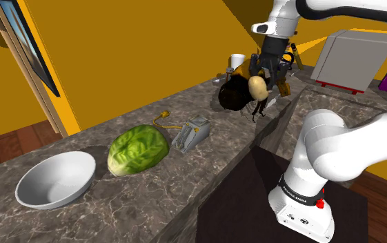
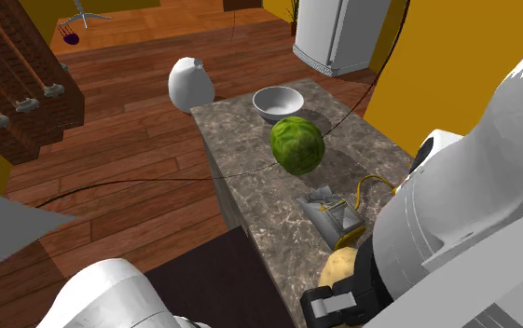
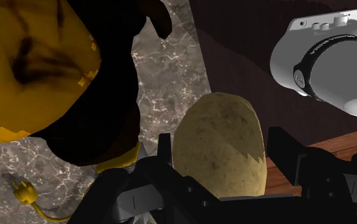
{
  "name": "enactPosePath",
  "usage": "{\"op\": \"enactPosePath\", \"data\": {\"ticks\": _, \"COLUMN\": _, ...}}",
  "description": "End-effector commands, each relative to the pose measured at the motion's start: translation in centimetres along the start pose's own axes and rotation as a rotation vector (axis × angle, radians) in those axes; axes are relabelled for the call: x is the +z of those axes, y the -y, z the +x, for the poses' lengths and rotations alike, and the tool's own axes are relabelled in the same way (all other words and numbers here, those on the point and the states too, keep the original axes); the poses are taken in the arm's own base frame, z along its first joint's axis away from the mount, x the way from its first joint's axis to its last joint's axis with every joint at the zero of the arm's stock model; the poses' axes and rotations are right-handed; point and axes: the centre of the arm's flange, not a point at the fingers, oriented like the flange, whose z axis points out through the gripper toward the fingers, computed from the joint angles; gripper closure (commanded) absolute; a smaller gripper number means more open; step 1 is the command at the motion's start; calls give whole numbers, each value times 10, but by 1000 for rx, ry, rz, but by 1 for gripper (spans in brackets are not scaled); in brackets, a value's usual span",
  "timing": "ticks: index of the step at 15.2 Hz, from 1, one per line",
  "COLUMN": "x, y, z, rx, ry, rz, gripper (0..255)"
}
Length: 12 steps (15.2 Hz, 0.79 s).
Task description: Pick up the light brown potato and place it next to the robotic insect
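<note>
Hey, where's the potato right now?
In the shoulder view the potato is upper centre, clasped in the gripper at the far end of the counter, just right of the black-and-yellow robotic insect.

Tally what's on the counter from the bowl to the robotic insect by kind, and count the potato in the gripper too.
Vegetables: 2, the green cabbage and the light brown potato clasped in the gripper.
Dishes: 1, the white bowl.
Gadgets: 2, the grey metal gadget and the black-and-yellow robotic insect.
Total: 5.
</note>
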Motion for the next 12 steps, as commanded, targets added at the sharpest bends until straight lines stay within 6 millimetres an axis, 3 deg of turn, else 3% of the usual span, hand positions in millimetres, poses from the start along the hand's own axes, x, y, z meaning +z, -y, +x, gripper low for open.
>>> {"op": "enactPosePath", "data": {"ticks": 1, "x": 11, "y": 0, "z": -1, "rx": 0, "ry": 0, "rz": 0, "gripper": 255}}
{"op": "enactPosePath", "data": {"ticks": 12, "x": 69, "y": 1, "z": -6, "rx": 0, "ry": 0, "rz": 0, "gripper": 255}}
